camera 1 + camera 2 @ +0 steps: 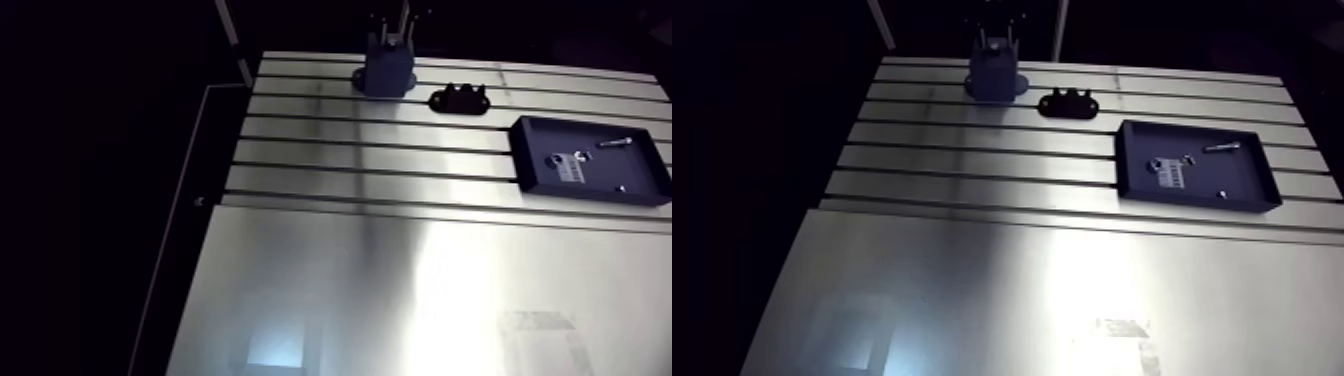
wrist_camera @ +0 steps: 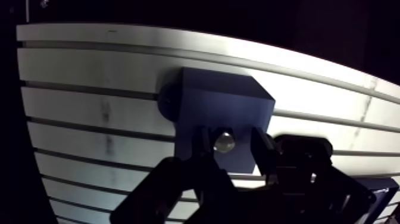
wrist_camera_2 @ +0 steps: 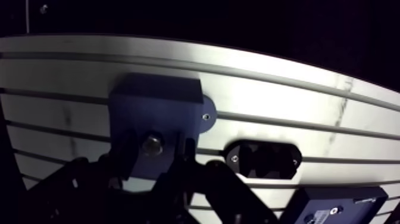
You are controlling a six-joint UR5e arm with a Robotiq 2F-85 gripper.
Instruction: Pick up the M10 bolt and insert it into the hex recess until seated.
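Observation:
A dark blue block [image 1: 385, 72] stands at the far end of the slotted table [image 1: 330, 180]. In the wrist view a shiny round bolt end [image 2: 225, 142] shows at the top face of the block [image 2: 217, 116], between my two fingers [image 2: 203, 146]. There is a small gap on each side of it, so the gripper [image 2: 229, 146] is open around the bolt. In the arm view the gripper [image 1: 391, 38] hangs right over the block, fingertips down at its top.
A black oval fixture [image 1: 459, 99] with holes lies just right of the block. Further right sits a dark blue tray [image 1: 640, 185] holding a small screw [image 1: 616, 143], a white label and a few small parts. A smooth plate [image 1: 400, 300] covers the table's near half.

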